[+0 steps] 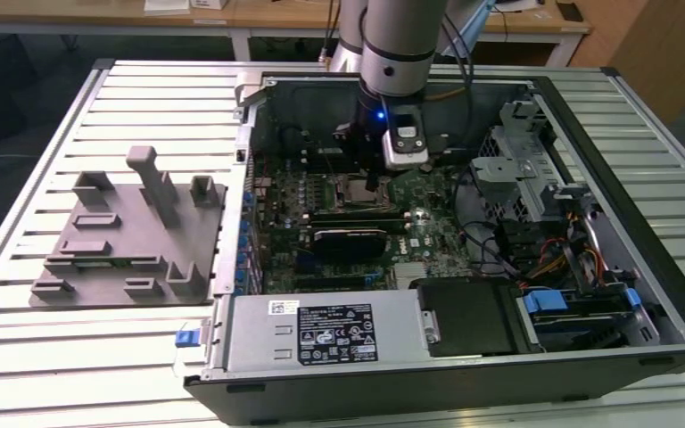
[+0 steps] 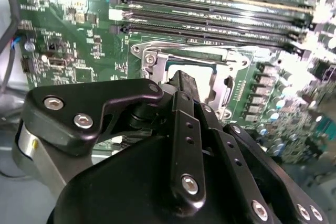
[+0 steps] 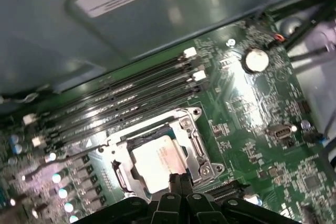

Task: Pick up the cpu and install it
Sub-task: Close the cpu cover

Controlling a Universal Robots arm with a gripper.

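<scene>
The cpu (image 3: 156, 162), a small square chip with a silvery top plate, lies flat inside the metal socket frame (image 3: 202, 156) on the green motherboard (image 3: 252, 129). My gripper (image 3: 178, 178) hangs just above the socket's edge beside the chip. Its two black fingers are pressed together, with nothing seen between them. In the second wrist view the gripper (image 2: 184, 80) covers the lower left part of the socket frame (image 2: 152, 59). In the exterior view the arm reaches down into the open computer case (image 1: 628, 294), with the gripper (image 1: 373, 181) over the socket (image 1: 360, 192).
Dark memory slots (image 3: 126, 93) run beside the socket. A grey fixture tray (image 1: 128, 232) stands on the slatted table at the exterior view's left. Inside the case are a power supply (image 1: 318, 330), a drive cage (image 1: 533, 178) and loose cables (image 1: 557, 259).
</scene>
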